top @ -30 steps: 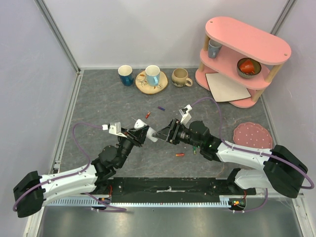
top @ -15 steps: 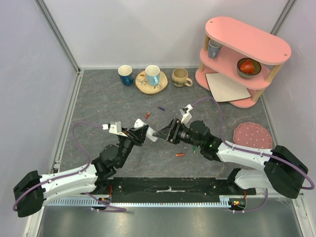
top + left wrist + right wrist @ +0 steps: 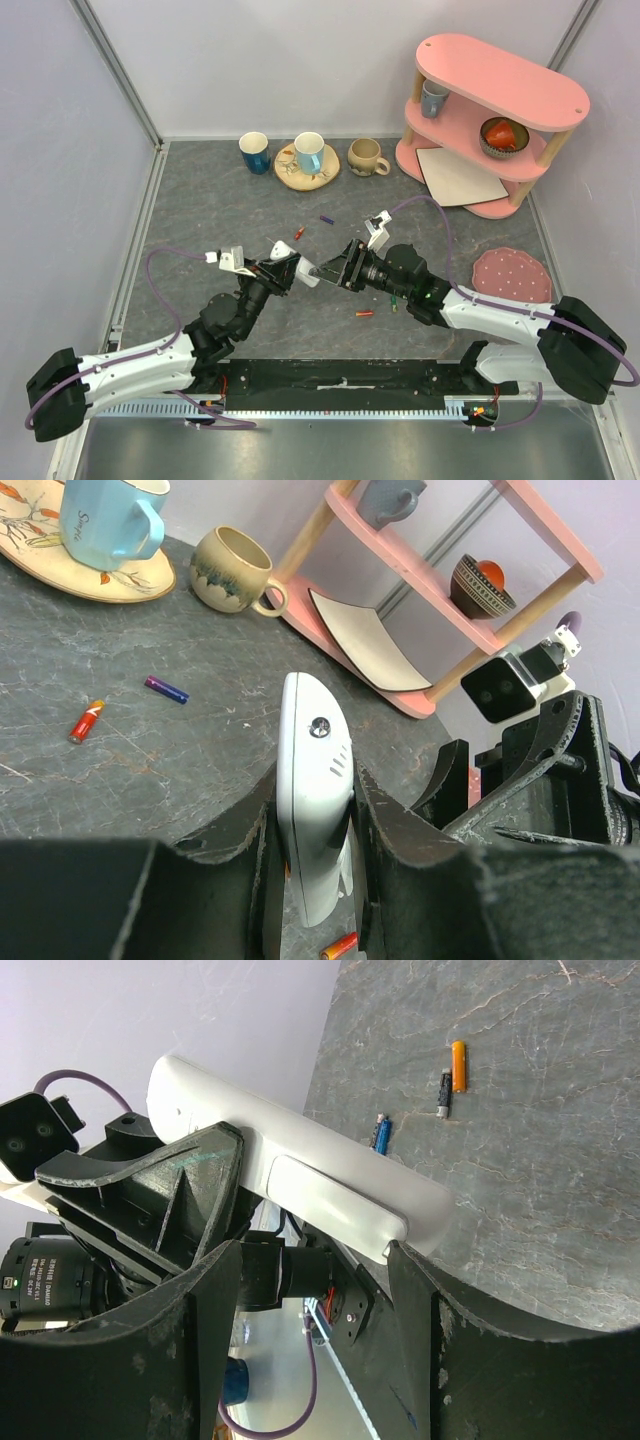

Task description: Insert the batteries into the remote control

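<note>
Remote control (image 3: 312, 810) is clamped on edge between the fingers of left gripper (image 3: 314, 792), held up off table (image 3: 220, 200), top end poking out past the fingertips. Right gripper (image 3: 312, 1252) faces it nose to nose, jaws apart, gripping nothing. The remote's free end sits right at its fingertips; touching one finger or just clear of it, cannot tell. The raised panel on the back, probably battery door (image 3: 325, 1195), faces the right wrist camera and looks shut.

Handling, judged: the remote is light, stiff, smooth plastic, so it is likely to slip or twist under a sideways push. Hold it by the long edges as the left does and leave the back free. Batteries are tiny, hard and round and roll easily; pinch them across the middle.

Batteries lie loose on the table. Red-orange battery (image 3: 86, 721) and purple battery (image 3: 166, 689) are beyond and right of the left fingertips; orange battery (image 3: 365, 314) is down beside the right wrist.

Around: beige mug (image 3: 232, 570) and blue mug (image 3: 105, 520) on plate (image 3: 140, 585) far ahead of the left gripper, pink shelf (image 3: 495, 110) well beyond the right gripper, dotted coaster (image 3: 512, 272) beside the right arm. Nothing blocks the batteries; the main risk is the two grippers crowding each other.
</note>
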